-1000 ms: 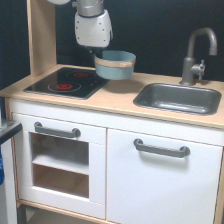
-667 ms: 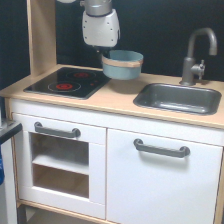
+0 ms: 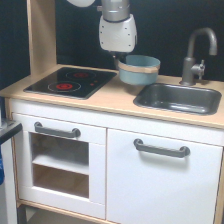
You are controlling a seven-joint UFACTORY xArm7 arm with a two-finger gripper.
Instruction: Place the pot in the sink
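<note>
pot (image 3: 139, 70) carried further toward the exterior view's right, tool (image 3: 120, 58) gripping its rim, now hanging just beside the sink (image 3: 176, 98) edge, basin open

The pot (image 3: 139, 69) hides the fingers; the arm runs off the top edge.

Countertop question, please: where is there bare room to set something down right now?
The sink basin looks bare. The counter strip between stovetop and sink is free, as is the front edge. It is crowded behind that strip, where the claw holds the pot, and around the faucet.
</note>
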